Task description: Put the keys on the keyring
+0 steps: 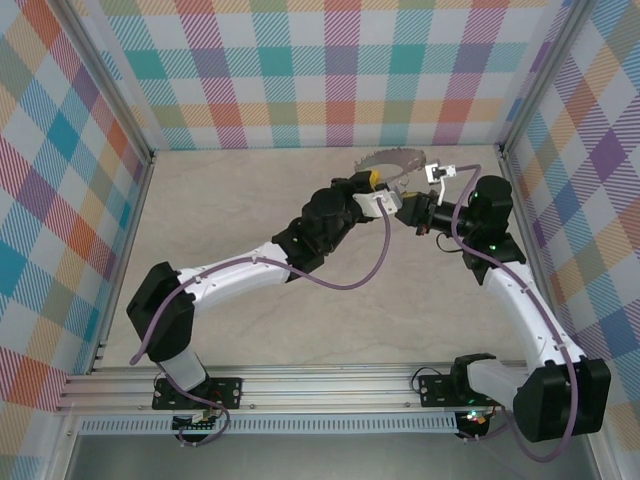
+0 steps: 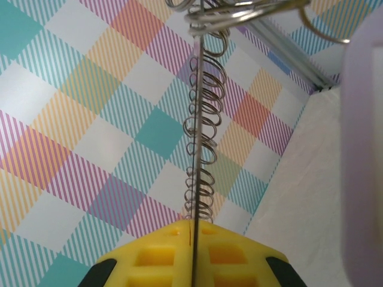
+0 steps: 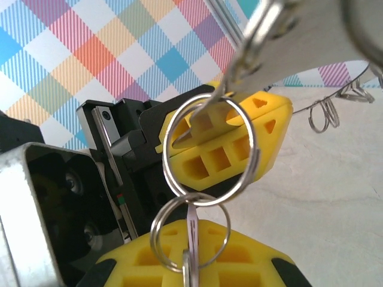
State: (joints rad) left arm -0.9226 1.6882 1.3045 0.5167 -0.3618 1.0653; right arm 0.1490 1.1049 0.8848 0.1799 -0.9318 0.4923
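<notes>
The two arms meet near the back of the counter (image 1: 230, 200), close to the checked back wall.

The left hand (image 2: 191, 239) is squeezed shut on the keyring (image 2: 195, 119). The thin wire of the keyring comes out from between its yellow fingers (image 2: 155, 257). In the left wrist view the keyring is seen from its thin edge. It looks like one straight line that goes straight away from the hand, up to the top of the picture. Lots of little rings (image 2: 210, 128) hang along this wire, one after the other. A blurry pale purple shape sits at the right side of that view, and I cannot tell what it is.

From above, the keyring looks like a wide curved bow with a bumpy edge. It runs from left to right just behind the two hands.

The right hand (image 3: 190, 251) is squeezed shut too. A thin pale strip stands up between its yellow fingers, and it looks like the key (image 3: 191, 224) seen from its thin edge. Its long side points straight up out of the hand, away from the wrist. A small ring (image 3: 226, 230) goes around the key. The small ring hooks into a big ring (image 3: 256, 149) above it. The big ring hangs from a blurry shiny metal piece (image 3: 263, 42) at the top. The left hand's yellow fingers are just behind the big ring. To the right, the keyring wire goes off sideways with more little rings on it.
</notes>
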